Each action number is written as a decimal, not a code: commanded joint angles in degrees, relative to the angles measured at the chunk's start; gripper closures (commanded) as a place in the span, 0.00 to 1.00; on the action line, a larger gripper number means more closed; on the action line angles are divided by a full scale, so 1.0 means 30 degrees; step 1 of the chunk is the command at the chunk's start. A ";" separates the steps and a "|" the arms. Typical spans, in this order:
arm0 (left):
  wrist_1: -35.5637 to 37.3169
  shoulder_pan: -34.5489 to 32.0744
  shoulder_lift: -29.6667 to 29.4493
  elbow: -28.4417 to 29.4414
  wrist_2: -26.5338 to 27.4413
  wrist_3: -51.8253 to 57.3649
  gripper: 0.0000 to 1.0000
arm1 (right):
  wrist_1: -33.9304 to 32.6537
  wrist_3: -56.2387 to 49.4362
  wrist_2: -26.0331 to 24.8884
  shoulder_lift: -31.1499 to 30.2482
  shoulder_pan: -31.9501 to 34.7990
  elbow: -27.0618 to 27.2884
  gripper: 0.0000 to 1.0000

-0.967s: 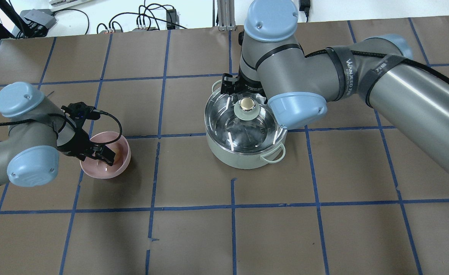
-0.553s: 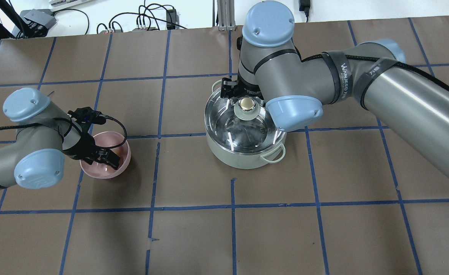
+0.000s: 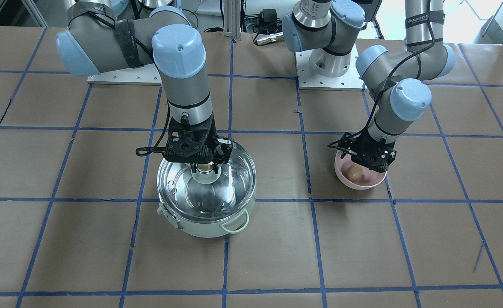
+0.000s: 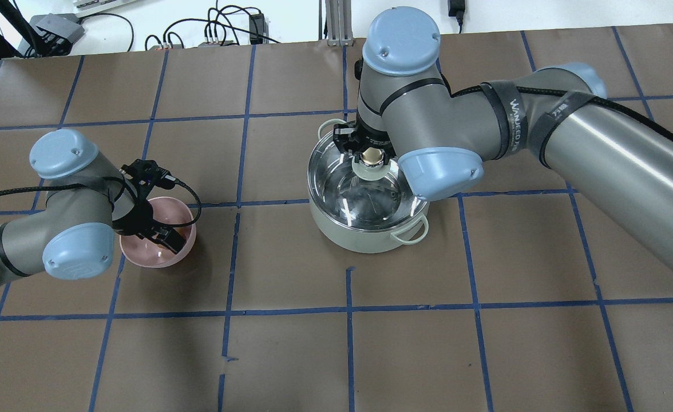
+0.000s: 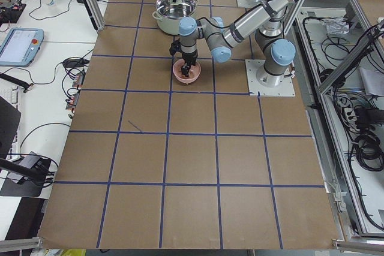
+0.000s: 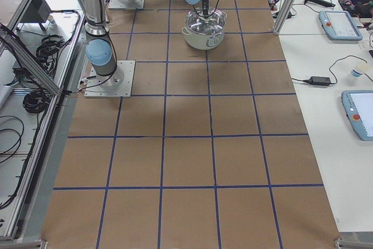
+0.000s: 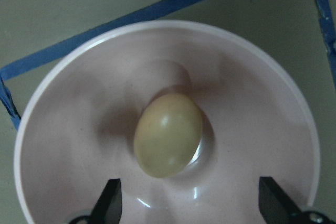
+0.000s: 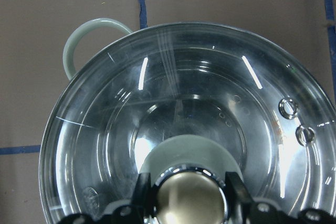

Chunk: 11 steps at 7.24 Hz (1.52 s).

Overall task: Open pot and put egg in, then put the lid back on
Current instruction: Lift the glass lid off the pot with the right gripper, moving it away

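Observation:
The pale mint-green pot point(image 4: 365, 236) stands mid-table with the clear glass lid point(image 4: 365, 191) on it. My right gripper point(image 4: 372, 154) is down at the lid's golden knob point(image 8: 190, 198). In the right wrist view its fingers point(image 8: 146, 192) are on both sides of the knob, closing on it. The tan egg point(image 7: 168, 135) lies in a pink bowl point(image 4: 142, 254) to the pot's left. My left gripper point(image 7: 189, 208) hangs open just above the bowl, its fingertips point(image 7: 110, 205) wide apart on either side of the egg. The egg also shows in the front view point(image 3: 354, 172).
The table is brown paper with a blue tape grid point(image 4: 348, 309). The pot's loop handles stick out at its far left point(image 8: 79, 40) and near right point(image 4: 411, 232). Cables and boxes lie beyond the far edge point(image 4: 216, 28).
My right gripper has lowered a little at the knob and is now closing on it. My left wrist has shifted a little over the pink bowl and lowered.

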 commanded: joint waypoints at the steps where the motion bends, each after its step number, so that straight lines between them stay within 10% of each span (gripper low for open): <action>1: 0.0912 -0.0013 -0.0624 0.0086 0.0062 0.1327 0.06 | 0.0017 -0.0756 -0.0231 -0.0005 0.0001 -0.0345 0.66; 11: 0.0856 0.0016 -0.1738 0.0086 0.0971 0.1246 0.01 | 0.4644 -0.4508 -0.0173 -0.1938 -0.5504 -0.2457 0.66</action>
